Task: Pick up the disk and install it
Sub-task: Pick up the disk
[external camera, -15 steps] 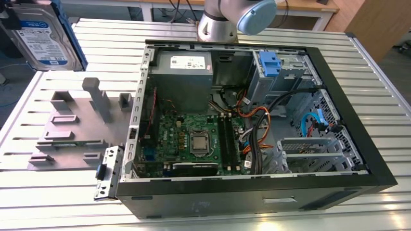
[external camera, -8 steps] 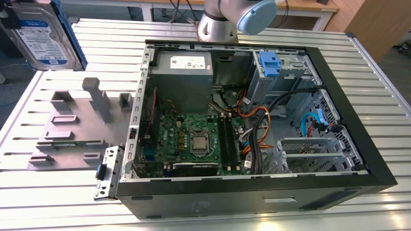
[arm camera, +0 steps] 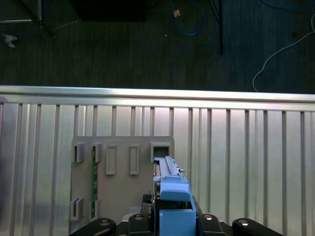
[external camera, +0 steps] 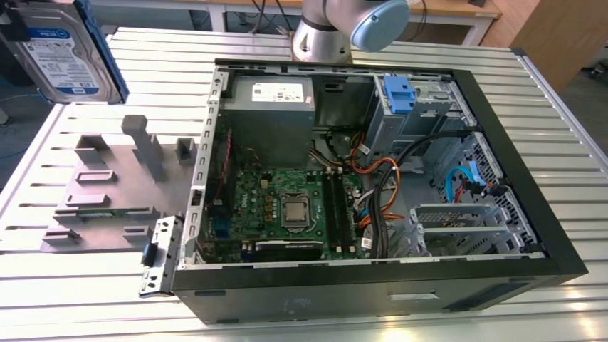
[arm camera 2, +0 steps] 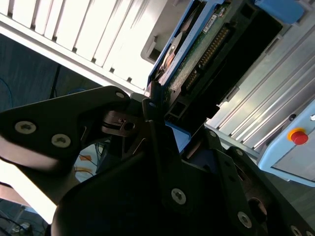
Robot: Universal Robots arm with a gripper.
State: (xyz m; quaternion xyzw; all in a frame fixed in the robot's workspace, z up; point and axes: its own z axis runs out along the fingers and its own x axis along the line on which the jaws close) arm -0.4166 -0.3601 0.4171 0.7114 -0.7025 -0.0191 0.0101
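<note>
The disk (external camera: pixel 59 53), a silver hard drive with a white-and-blue label in a blue carrier, hangs upright in the air at the exterior view's far left, above the slatted table. My gripper (arm camera 2: pixel 156 110) is shut on it, its black fingers (arm camera 2: pixel 152 128) clamping the carrier's edge. In the second wrist view the disk (arm camera 2: pixel 194 59) shows its green circuit board and connector. In the first wrist view the disk (arm camera: pixel 171 191) is seen edge-on between my gripper (arm camera: pixel 170 223) jaws, high over the grey fixture plate (arm camera: pixel 118 196).
The open computer case (external camera: pixel 380 281) lies on the table with motherboard (external camera: pixel 285 206), grey power supply (external camera: pixel 270 92) and a drive bay with a blue bracket (external camera: pixel 397 92). The grey fixture plate (external camera: pixel 114 192) lies beside the case. The arm's base (external camera: pixel 328 32) stands behind the case.
</note>
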